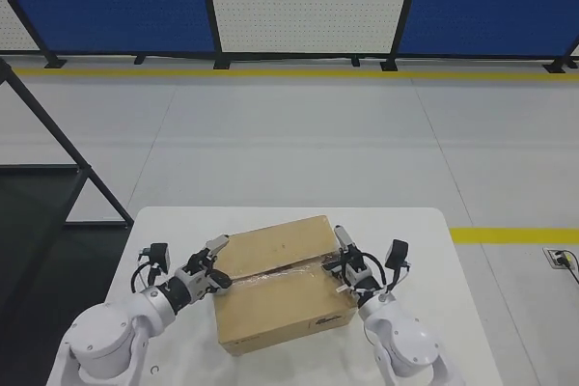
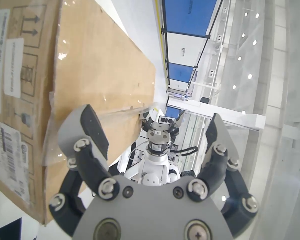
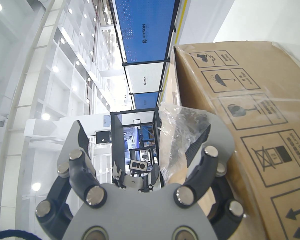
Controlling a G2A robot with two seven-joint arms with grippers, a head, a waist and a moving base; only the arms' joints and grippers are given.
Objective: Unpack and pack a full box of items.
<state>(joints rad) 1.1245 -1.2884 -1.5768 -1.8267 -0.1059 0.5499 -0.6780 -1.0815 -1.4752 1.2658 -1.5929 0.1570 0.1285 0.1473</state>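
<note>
A partly open cardboard box [image 1: 270, 299] lies in the middle of the white table [image 1: 420, 241], with clear tape [image 1: 282, 271] along its top seam. My left gripper [image 1: 219, 262] sits at the box's left end of the seam, open, one finger [image 2: 93, 128] resting at the edge of the box [image 2: 102, 63] over the tape [image 2: 120, 114]. My right gripper [image 1: 341, 261] is at the opposite end, open. A crumpled loose end of tape [image 3: 177, 123] lies over its finger [image 3: 202, 136] beside the printed side of the box [image 3: 242, 101].
The table's far right part and its front corners are bare. A black metal frame [image 1: 48, 125] stands off the table's left side. Blue and white partition panels [image 1: 299, 24] line the far floor.
</note>
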